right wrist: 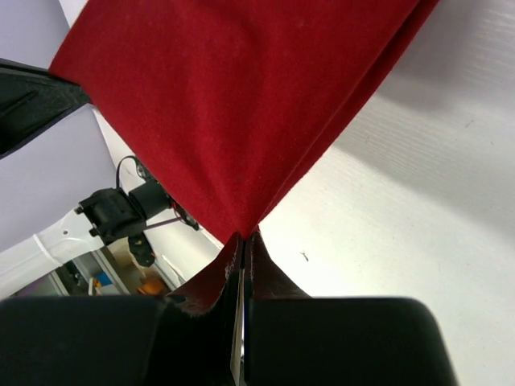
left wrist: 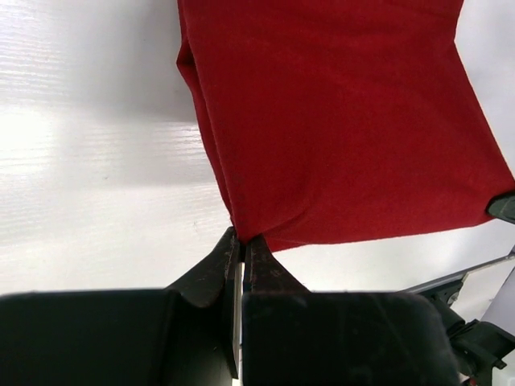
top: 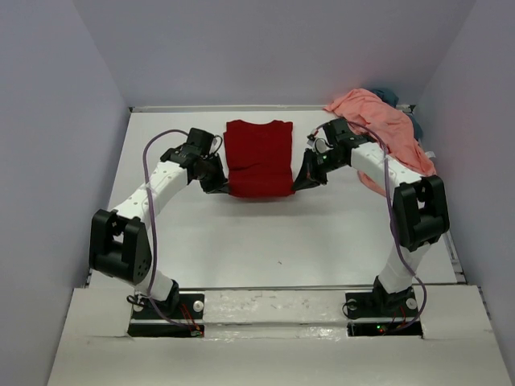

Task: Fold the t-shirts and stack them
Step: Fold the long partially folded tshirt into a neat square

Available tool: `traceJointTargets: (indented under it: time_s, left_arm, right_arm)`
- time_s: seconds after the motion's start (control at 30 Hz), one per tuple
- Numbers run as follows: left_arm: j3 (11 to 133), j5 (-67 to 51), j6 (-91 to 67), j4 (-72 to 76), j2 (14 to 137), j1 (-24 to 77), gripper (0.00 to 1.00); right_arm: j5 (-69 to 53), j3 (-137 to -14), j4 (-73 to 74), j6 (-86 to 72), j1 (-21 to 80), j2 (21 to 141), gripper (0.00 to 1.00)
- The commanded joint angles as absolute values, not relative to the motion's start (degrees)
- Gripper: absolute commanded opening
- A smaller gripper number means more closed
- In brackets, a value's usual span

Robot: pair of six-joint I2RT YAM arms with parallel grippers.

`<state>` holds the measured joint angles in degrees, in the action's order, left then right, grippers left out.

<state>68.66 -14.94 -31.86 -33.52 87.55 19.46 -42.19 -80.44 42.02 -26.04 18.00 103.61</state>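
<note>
While no stack exists yet, the task reads as early.

Top view:
- Red shirt (top: 257,157) lies mid-worktop (top: 282,241) as a narrow rectangle, collar end away from the arms. Sides appear already turned in.
- Pink shirt (top: 378,121) sits crumpled at the far right corner, unfolded. It partly lies under the right arm.
- Blue-grey shirt (top: 392,95) peeks out behind the pink one, also unfolded.
- Left fingers (top: 217,185) are at the red shirt's near left corner, right fingers (top: 304,181) at its near right corner.
- Judgement: one shirt partly folded, its crosswise fold not yet made. Two shirts untouched, stacking all to come.

Left wrist view:
- Left fingers (left wrist: 233,251) are pressed together with no gap showing, pinching the red shirt (left wrist: 338,121) at its corner.
- Cloth fans away from the pinch, a doubled layer visible along its left edge.
- Bare worktop (left wrist: 96,161) lies to the left of the cloth.

Right wrist view:
- Right fingers (right wrist: 238,245) are likewise clamped tight on the other near corner of the red shirt (right wrist: 233,96).
- Cloth pulls to a point at the tips and spreads up from there, taut.
- Worktop (right wrist: 418,209) shows to the right.
- Whether the hem is lifted clear of the worktop, I cannot tell for sure from this angle.
</note>
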Motion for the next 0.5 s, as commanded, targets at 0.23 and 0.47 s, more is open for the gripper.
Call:
traceJointTargets:
  time_s: [0.23, 0.47]
  left_arm:
    - [78.5, -12.4, -30.7, -37.6, 87.1, 19.3, 0.02]
    - [82.9, -11.2, -30.7, -39.2, 88.9, 19.2, 0.02]
  right_arm:
    - [-41.3, -91.1, 47.5, -23.1, 18.2, 104.4, 0.00]
    - [-41.0, -94.7, 48.6, -22.5, 18.2, 105.6, 0.00]
